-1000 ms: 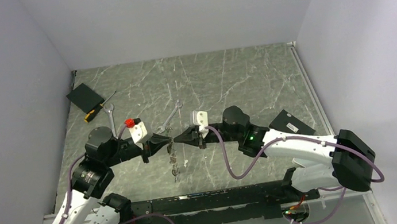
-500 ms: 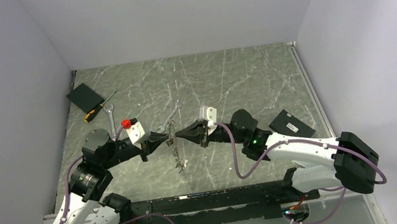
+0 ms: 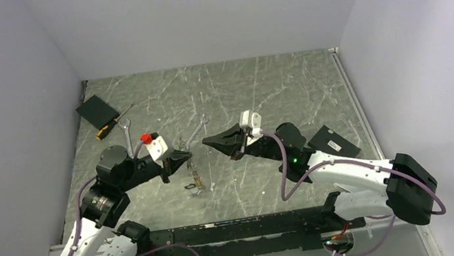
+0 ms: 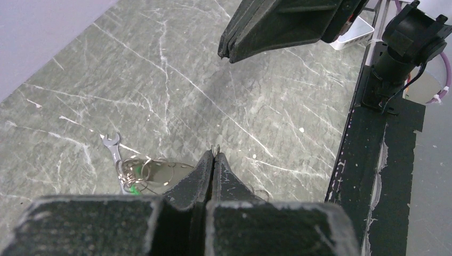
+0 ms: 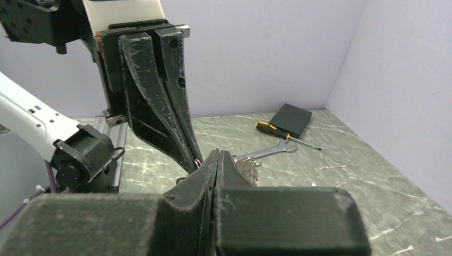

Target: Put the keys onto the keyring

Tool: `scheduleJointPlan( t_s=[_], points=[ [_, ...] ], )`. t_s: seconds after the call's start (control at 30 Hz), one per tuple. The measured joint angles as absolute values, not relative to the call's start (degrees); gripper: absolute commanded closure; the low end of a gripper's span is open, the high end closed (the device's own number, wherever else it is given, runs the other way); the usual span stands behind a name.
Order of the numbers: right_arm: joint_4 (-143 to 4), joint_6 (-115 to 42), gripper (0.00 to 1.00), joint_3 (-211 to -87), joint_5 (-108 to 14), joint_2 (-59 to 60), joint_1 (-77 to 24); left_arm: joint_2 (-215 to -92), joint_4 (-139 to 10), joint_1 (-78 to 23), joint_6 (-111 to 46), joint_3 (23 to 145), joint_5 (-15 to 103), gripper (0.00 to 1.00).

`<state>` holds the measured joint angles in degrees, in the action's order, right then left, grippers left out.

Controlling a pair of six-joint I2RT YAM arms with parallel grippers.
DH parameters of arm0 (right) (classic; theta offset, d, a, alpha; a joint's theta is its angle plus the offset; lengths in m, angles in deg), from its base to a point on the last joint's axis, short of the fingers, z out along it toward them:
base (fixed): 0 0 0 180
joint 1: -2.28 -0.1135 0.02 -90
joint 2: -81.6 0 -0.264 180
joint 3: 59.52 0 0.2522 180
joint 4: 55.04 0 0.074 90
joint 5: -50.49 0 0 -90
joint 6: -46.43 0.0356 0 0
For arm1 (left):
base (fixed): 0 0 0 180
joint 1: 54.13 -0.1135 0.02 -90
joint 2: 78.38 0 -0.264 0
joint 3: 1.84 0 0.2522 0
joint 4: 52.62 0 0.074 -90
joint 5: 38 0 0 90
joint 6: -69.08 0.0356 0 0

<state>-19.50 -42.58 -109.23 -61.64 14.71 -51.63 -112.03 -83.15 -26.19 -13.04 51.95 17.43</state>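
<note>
Top external shows me the left hand (image 3: 187,154) and right hand (image 3: 206,140) both pinched shut, tips apart. The keyring (image 3: 196,181) and the keys (image 4: 136,181) hang mid-desk under the left hand, near a spanner (image 3: 196,132); it is held.

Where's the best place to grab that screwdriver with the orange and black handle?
Best take the screwdriver by its fat handle, not the thin shaft. It lies flat on the table, so come straight down from above, pinching across the handle. The black box sits close beside it, so stay clear of that.
</note>
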Motion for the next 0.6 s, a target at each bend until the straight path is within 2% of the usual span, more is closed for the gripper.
scheduleJointPlan(
  t_s=[0.07,0.23,0.33,0.6],
  points=[
    [-19.6,-42.5,1.0,-109.4,-62.5,14.4,-51.6,-112.0,-83.4,-26.2,-13.0,52.0,17.4,1.0],
    [-24.2,-44.0,0.67,-111.0,-66.7,13.1,-51.6,-112.0,-83.4,-26.2,-13.0,51.9,17.3,1.0],
    [-30.2,-47.2,0.54,-113.0,-68.9,12.8,-51.5,-112.0,-83.4,-26.2,-13.0,51.9,16.8,1.0],
    [-43.0,-56.0,0.52,-115.0,-73.9,13.4,-47.3,-112.0,-83.5,-26.2,-13.0,51.9,13.8,1.0]
  ],
)
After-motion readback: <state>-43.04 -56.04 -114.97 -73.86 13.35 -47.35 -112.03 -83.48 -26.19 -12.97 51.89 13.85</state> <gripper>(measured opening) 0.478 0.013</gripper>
